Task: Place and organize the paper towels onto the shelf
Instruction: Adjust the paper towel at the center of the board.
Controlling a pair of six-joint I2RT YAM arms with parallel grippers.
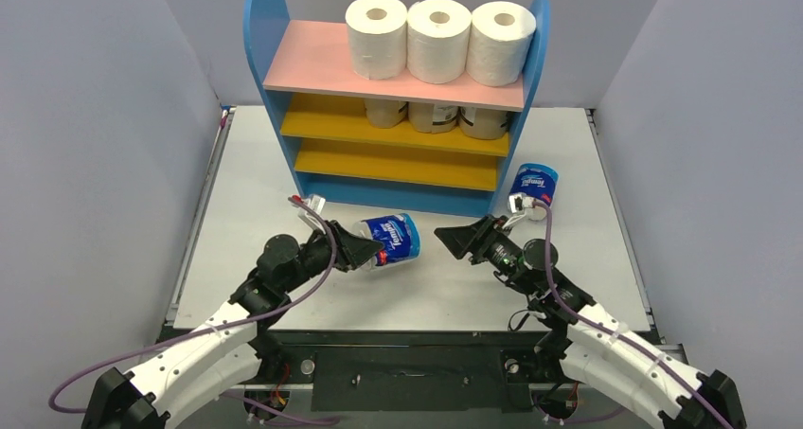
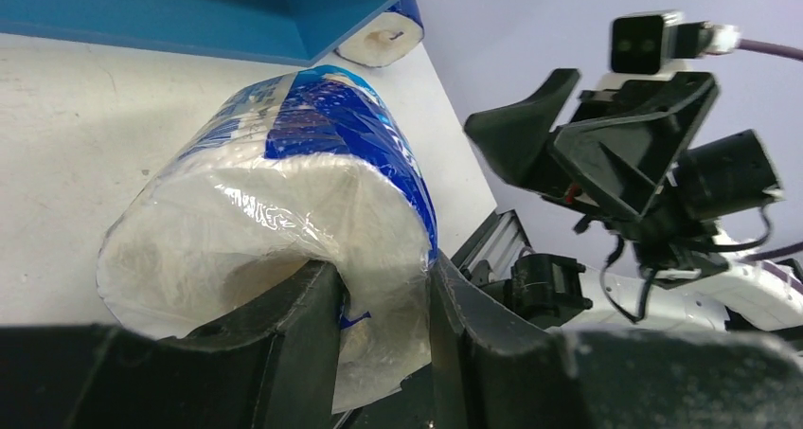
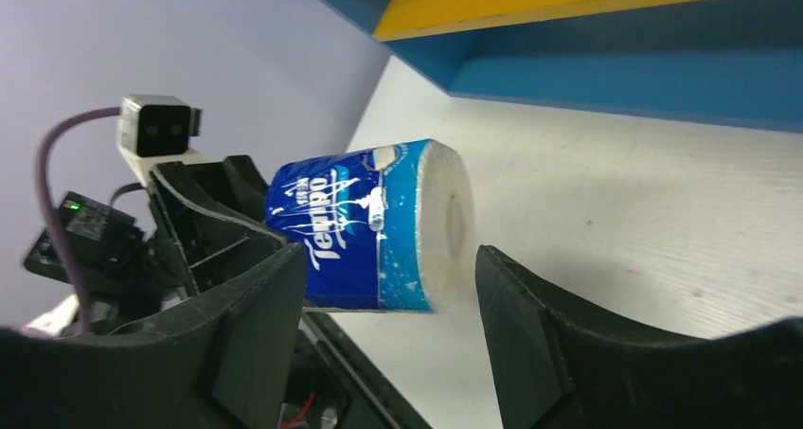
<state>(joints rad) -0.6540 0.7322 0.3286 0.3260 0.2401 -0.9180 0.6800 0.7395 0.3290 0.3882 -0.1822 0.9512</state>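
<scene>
Not yet shelved: the left gripper (image 1: 371,249) is clamped on one end of a blue-wrapped roll (image 1: 393,240). One finger sits in the hollow core and the other outside, so the roll's wall is pinched between them. That grip leaves the roll lying sideways, well above the table (image 1: 246,192) in front of the shelf (image 1: 260,60), with its free end turned to the other arm. It does not touch the tabletop.

Opposite, the right gripper (image 1: 459,241) faces that free end with its jaws standing apart and nothing between them, a little short of the roll.

Behind them the sorting looks deliberate. Three white rolls (image 1: 438,39) stand side by side at the right of the pink top board (image 1: 312,64), and three tan rolls (image 1: 434,116) are tucked under it on the upper yellow board (image 1: 317,118). The lower yellow board (image 1: 379,162) shows no rolls, which probably makes it the home for the blue pair.

A second blue roll (image 1: 534,183) waits on the table just beside the shelf's right end, near the right arm's wrist camera. The gap between the yellow boards looks low, so a roll held by its end may need to go in level. The right arm, so close in front, could crowd the left arm's path.
</scene>
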